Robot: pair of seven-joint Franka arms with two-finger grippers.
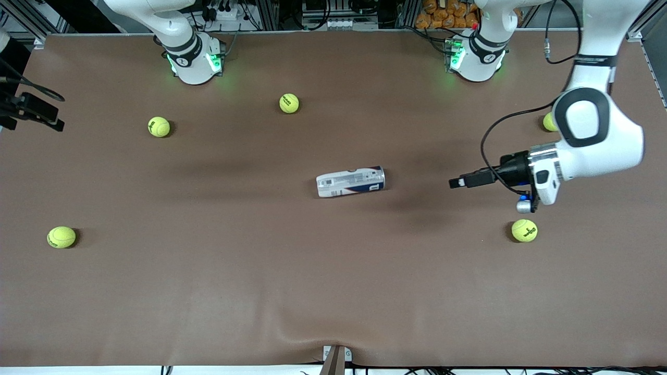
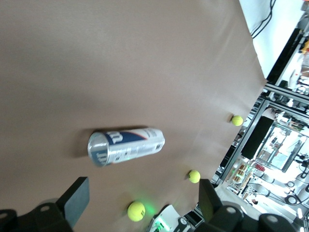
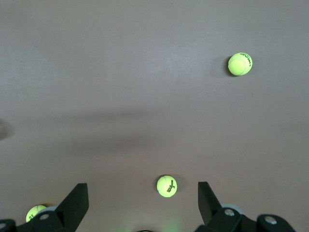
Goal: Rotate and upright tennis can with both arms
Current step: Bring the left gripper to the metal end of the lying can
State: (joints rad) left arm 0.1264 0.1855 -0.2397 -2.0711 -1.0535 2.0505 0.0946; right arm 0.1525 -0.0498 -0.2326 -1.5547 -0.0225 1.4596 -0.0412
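The tennis can [image 1: 350,182] lies on its side in the middle of the brown table [image 1: 333,291], its navy end toward the left arm's end. My left gripper [image 1: 456,183] hangs over the table beside that end, apart from the can and pointing at it. In the left wrist view the can [image 2: 126,146] lies ahead of the left gripper [image 2: 143,188], whose fingers stand wide open with nothing between them. My right gripper [image 3: 141,193] is at the left edge of the front view. It hangs open high over bare table, near a tennis ball [image 3: 167,186].
Several yellow-green tennis balls lie scattered: two [image 1: 159,126] [image 1: 289,103] near the right arm's base, one [image 1: 61,237] toward the right arm's end, one [image 1: 524,230] close under the left wrist. Another [image 1: 548,122] is half hidden by the left arm. The right gripper [image 1: 31,109] overhangs the right arm's end.
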